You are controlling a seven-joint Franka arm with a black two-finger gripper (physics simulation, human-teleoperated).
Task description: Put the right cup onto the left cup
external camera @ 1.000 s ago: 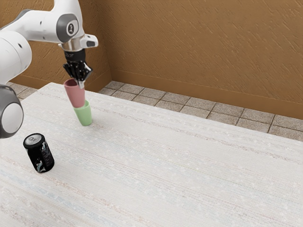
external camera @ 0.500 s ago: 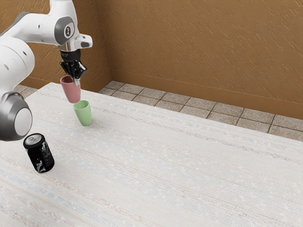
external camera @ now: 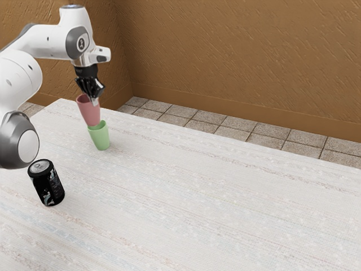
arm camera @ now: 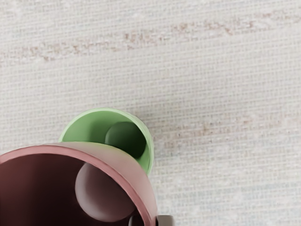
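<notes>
The pink cup (external camera: 90, 113) had come down and shifted toward the exterior view's right since half a second earlier, carried by the Franka arm's black gripper (external camera: 92, 100); the green cup (external camera: 100, 139) had stayed where it stood, upright on the pale, streaked table (external camera: 203, 197). The gripper was closed on the pink cup's wall near its rim, one finger inside and one outside, with only the thickness of the wall between them; the pink cup hung mouth up, its lower end overlapping the green cup's rim in the exterior view; whether the two touched, I could not tell; a black can (external camera: 47, 184) stood on the table, apart from both cups.
</notes>
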